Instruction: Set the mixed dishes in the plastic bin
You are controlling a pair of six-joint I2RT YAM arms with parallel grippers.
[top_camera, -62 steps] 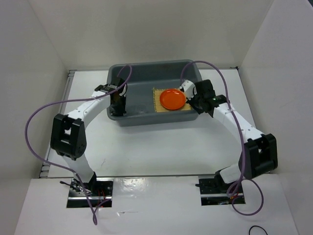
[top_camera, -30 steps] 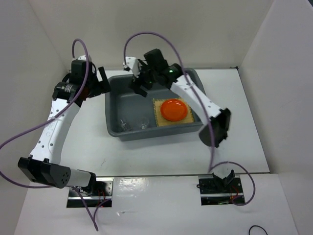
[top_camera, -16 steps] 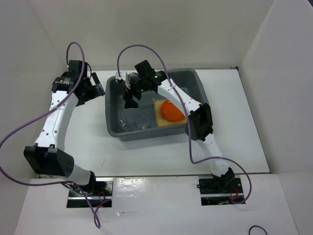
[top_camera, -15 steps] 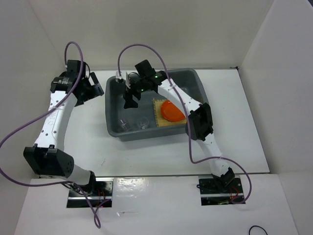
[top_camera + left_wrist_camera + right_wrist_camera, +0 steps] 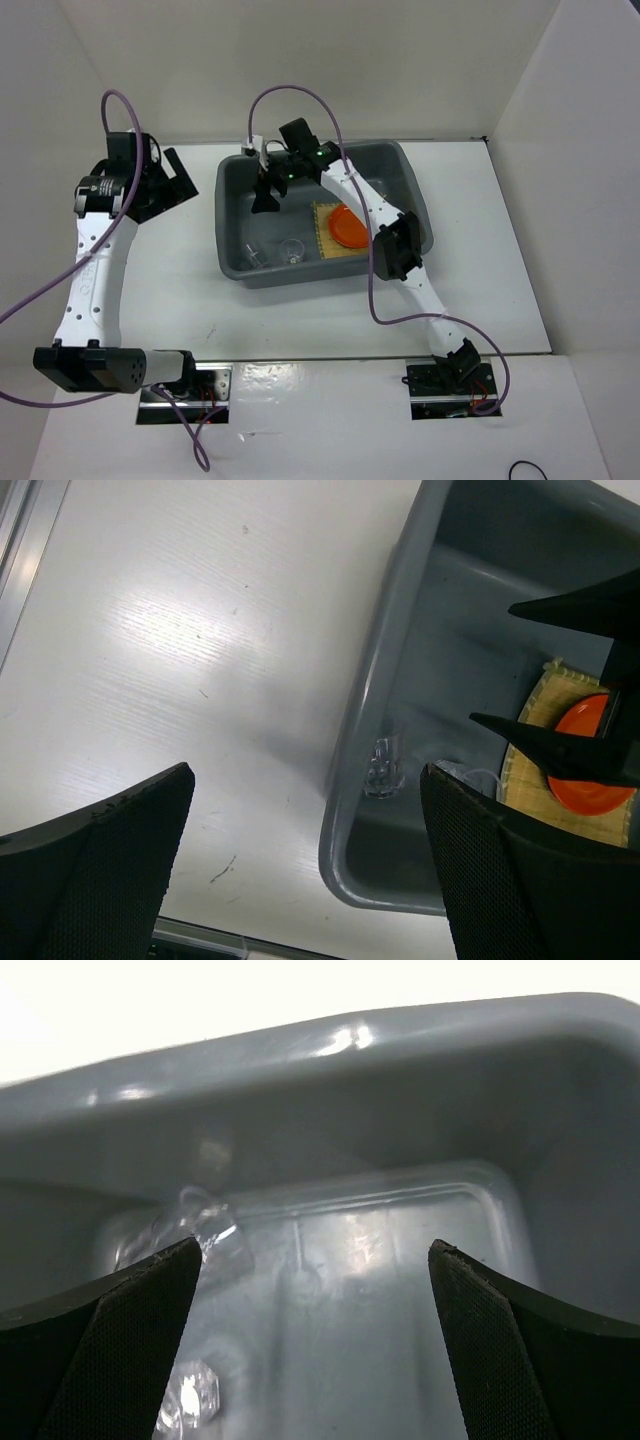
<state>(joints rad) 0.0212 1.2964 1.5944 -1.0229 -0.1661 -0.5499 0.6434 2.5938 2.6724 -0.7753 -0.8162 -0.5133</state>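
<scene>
The plastic bin (image 5: 228, 215) stands at mid-table. Inside it, on the right, a yellow woven mat (image 5: 328, 238) lies on the floor with the orange plate (image 5: 347, 226) on it, partly hidden by my right arm. Two clear cups (image 5: 252, 256) (image 5: 292, 249) sit in the near-left corner. My right gripper (image 5: 265, 197) hangs open and empty over the bin's left half; its wrist view shows the bin floor and both cups (image 5: 213, 1228) (image 5: 188, 1396). My left gripper (image 5: 168, 188) is open and empty, above the table left of the bin rim (image 5: 368, 705).
White walls close in the table at the back and both sides. A metal rail (image 5: 22, 550) runs along the table's left edge. My right arm (image 5: 395, 245) stretches over the bin's near right rim. Purple cables loop above both arms.
My left gripper has drawn back leftward, away from the bin. The right gripper moved leftward from the bin's right side and now hovers over its left half.
</scene>
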